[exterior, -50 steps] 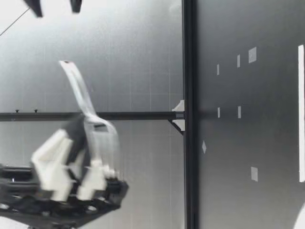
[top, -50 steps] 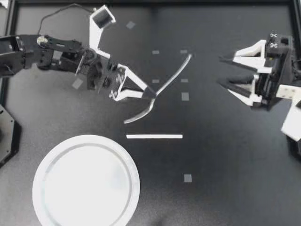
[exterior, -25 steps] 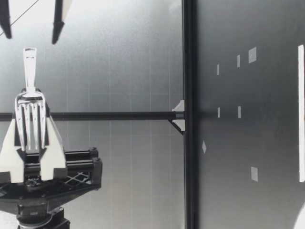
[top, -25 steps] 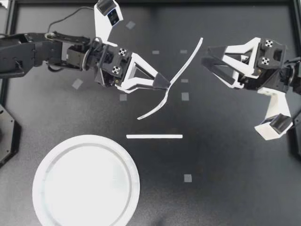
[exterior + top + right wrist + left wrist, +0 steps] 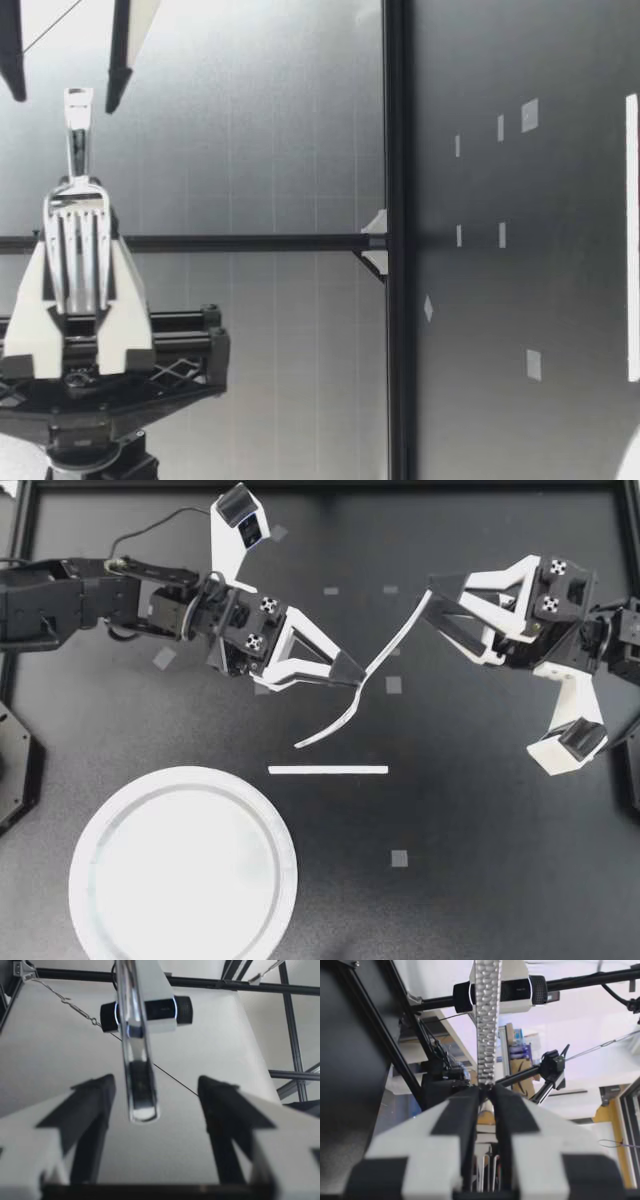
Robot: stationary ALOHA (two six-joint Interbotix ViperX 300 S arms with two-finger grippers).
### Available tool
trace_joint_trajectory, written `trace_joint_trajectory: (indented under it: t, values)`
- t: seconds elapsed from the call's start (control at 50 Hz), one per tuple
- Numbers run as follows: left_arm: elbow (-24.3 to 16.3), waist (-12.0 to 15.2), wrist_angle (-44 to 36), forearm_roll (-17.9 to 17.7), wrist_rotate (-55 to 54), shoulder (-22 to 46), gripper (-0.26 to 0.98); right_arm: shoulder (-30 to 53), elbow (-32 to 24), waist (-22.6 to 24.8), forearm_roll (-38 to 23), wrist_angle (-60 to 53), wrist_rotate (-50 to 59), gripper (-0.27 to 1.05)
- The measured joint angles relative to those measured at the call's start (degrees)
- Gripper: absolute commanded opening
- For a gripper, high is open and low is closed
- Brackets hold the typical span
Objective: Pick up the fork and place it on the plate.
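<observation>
- Top view: my left gripper [image 5: 354,676] is clamped on the fork [image 5: 392,640] at its neck, over the middle of the tabletop [image 5: 480,860].
- Top view: the tines slant toward the white tape strip [image 5: 328,770]. The handle end lies between the spread fingers of my right gripper [image 5: 430,598].
- Top view: a white plate [image 5: 87,823], nothing on it, sits at the tabletop's bottom-left corner, well apart from the fork.
- Low view: the fork [image 5: 78,205] is held high above the table, tines facing the camera, in my left gripper [image 5: 78,232]. My right gripper [image 5: 66,92] stands wide open about the handle tip.
- Left wrist view: the left gripper [image 5: 486,1096] is closed on the fork [image 5: 486,1025], with the textured handle running ahead and the tines back between the fingers.
- Right wrist view: the right gripper [image 5: 156,1081] is parted. The fork's [image 5: 134,1035] handle end sits between the fingers, touching neither.
</observation>
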Motion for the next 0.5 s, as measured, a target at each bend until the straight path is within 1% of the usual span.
trace_joint_trajectory:
  t: [0.12, 0.26, 0.36, 0.42, 0.5]
  values:
    - [0.0, 0.0, 0.09, 0.0, 0.35, 0.09, 0.11, 0.26, 0.18, 0.18, 0.0, -0.44, -0.09, 0.44]
    - [0.0, 0.0, 0.0, 0.0, 0.79, 0.09, 0.11, 0.35, 0.62, 0.26, 0.0, -0.53, -0.18, 0.2]
    - [0.0, 0.0, 0.09, 0.0, 1.49, 0.09, 0.11, 0.44, 0.88, 0.26, -0.09, -0.53, -0.18, 0.07]
    - [0.0, 0.0, 0.09, 0.0, 1.93, 0.09, 0.11, 0.44, 0.97, 0.26, -0.09, -0.53, -0.09, 0.03]
    - [0.0, 0.0, 0.09, 0.09, 2.46, 0.0, 0.12, 0.53, 1.14, 0.26, -0.09, -0.53, -0.09, 0.02]
